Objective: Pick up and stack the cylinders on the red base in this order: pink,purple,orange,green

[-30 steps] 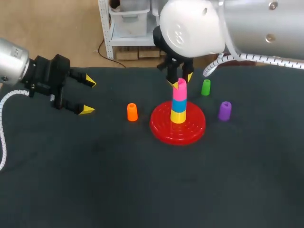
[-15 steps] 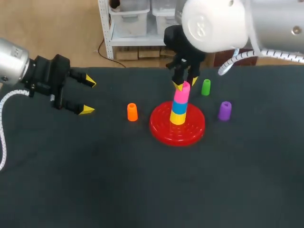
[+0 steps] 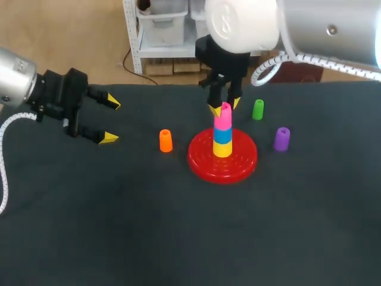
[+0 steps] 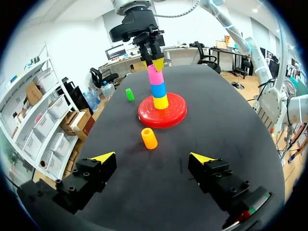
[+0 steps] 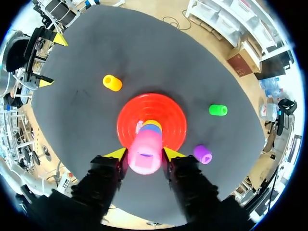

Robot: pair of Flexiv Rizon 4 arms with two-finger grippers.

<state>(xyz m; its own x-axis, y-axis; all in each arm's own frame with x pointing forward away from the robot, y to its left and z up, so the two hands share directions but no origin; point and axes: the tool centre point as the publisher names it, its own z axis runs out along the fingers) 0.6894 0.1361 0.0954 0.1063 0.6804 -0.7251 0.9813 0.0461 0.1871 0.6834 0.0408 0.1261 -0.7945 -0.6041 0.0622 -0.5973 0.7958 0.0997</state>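
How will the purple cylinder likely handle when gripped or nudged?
The purple cylinder looks like rigid hollow plastic, so it is probably light and stiff. Standing on end, taller than wide, it may tip if nudged sideways, and its round wall would then likely roll.

Dark charcoal worktop (image 3: 178, 238) right across the scene, a matte, cloth-like cover lying flat out to its straight far edge. Light falls evenly from above, throwing only soft, faint shadows on the surface, with a faint mark or two showing up close.
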